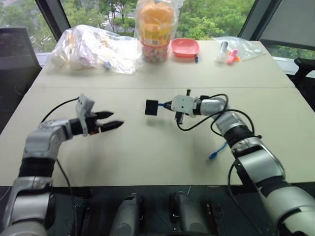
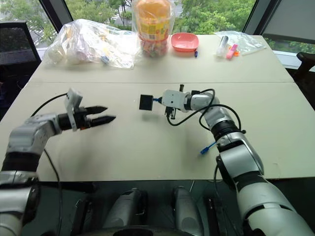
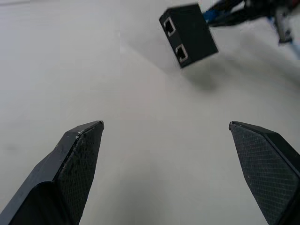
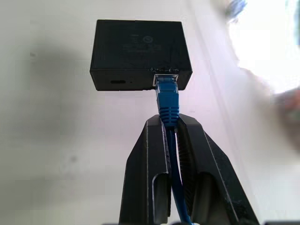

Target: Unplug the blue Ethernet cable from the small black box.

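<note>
Fingers of your right gripper point(image 4: 171, 123) are clamped on the blue Ethernet cable point(image 4: 168, 101) just behind its plug, seated in the small black box point(image 1: 151, 107), lifted above the worktop point(image 1: 147, 152). Your left gripper point(image 1: 112, 120) gapes empty; I judge it must steady the box next. Far-edge bags hold items I can't identify.

The left gripper point(image 3: 166, 129) has its jaws spread wide, with nothing between them but bare pale desk point(image 3: 70, 70). The two black fingers point(image 3: 77, 159) carry a cross-hatched texture on their inner faces. Well ahead of the jaws, roughly in line with the gap, the small black box point(image 3: 188, 33) hangs tilted above its own shadow, two ports facing the jaws. The blue Ethernet cable point(image 3: 220, 16) meets the box on its far side.
</note>
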{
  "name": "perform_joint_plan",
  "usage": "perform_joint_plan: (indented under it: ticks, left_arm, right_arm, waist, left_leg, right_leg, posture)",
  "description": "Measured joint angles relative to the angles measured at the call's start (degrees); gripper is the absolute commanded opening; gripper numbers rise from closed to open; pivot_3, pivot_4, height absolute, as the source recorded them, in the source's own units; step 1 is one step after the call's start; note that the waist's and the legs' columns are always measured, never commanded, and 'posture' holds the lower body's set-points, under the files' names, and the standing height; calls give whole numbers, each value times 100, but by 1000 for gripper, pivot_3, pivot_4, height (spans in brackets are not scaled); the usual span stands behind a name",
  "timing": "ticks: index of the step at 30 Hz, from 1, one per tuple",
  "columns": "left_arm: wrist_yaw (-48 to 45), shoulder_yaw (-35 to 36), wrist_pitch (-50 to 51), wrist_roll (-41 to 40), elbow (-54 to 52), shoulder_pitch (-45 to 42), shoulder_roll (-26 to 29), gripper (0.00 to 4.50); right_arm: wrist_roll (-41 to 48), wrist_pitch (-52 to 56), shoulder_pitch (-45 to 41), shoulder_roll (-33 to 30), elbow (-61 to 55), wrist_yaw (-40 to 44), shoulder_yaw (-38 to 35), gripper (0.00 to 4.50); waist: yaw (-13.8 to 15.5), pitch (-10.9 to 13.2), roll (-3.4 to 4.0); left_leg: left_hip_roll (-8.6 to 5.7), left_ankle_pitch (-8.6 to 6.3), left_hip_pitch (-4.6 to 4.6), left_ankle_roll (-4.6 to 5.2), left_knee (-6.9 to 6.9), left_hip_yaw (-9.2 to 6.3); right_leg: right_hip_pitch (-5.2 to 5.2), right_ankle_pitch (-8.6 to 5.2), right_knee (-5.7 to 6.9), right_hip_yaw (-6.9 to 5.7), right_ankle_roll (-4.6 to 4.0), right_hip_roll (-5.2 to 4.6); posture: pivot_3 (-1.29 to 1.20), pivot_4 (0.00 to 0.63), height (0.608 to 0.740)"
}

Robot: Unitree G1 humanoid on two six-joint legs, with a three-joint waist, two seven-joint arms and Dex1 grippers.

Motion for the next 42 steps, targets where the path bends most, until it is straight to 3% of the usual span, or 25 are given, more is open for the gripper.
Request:
perform_joint_plan:
  ticks: [6,13,16,24,26,29,34,37,42]
  left_arm:
    - [-843,-216,-26,110,1528,-1446,-465,4500]
    - [-1252,-570,-1191,1016,3682,-2635,-1081,4500]
    - [-1250,-461,-1397,1176,4332,-2902,-1274,3686]
    - [-1842,-156,-1353,1227,4644,-3293,-1403,504]
    - [-1930,-155,-1347,1290,4667,-3292,-1399,472]
    - [-1974,-144,-1342,1376,4667,-3292,-1399,472]
    - [-1893,-122,-1332,1459,4666,-3289,-1476,472]
    - [-1840,62,-1236,1448,4667,-3258,-1421,472]
    - [-1858,358,-951,1293,4659,-3257,-1414,472]
  right_arm:
    - [-435,-93,344,-313,-1181,-676,-41,52]
    - [-576,170,494,-372,-1979,-1004,-95,52]
    - [-574,303,623,-395,-2219,-1034,-111,0]
    - [-568,685,896,-474,-2711,-1017,-187,0]
    - [-559,739,955,-473,-2795,-985,-187,0]
    - [-399,845,994,-462,-2882,-844,-198,1162]
    - [-190,1451,1296,-606,-3456,-543,-299,3586]
    - [700,2626,2249,-426,-4207,-318,-786,3586]
    - [2660,4780,3175,749,-5257,-765,-1744,3586]
  waist:
    - [-9,1,-2]
    - [12,3,-5]
    - [12,4,-8]
    - [7,6,-11]
    - [7,6,-11]
    - [8,6,-11]
    - [38,5,-13]
    - [50,3,-17]
    - [4,4,-16]
  left_leg:
    - [12,-4,11,12,-2,26]
    - [6,2,17,28,12,32]
    - [6,1,14,29,12,32]
    - [6,-1,14,33,12,31]
    - [6,-1,14,33,13,31]
    - [6,-1,14,33,13,30]
    - [5,-1,13,33,13,23]
    - [3,-7,14,42,16,8]
    - [6,-6,21,42,18,10]
  right_leg:
    - [2,-7,10,-6,12,37]
    - [18,-10,4,4,17,35]
    - [15,-11,5,6,19,35]
    - [17,-13,6,6,23,35]
    - [16,-13,7,6,23,35]
    - [16,-12,7,6,23,35]
    - [19,-13,8,5,23,35]
    - [32,-13,5,-2,25,32]
    - [31,-8,11,-1,30,27]
  posture:
    - [0,150,740]
    - [0,150,740]
    - [0,150,740]
    - [0,150,740]
    - [0,150,740]
    - [0,150,740]
    - [0,150,740]
    - [0,150,740]
    - [0,150,740]
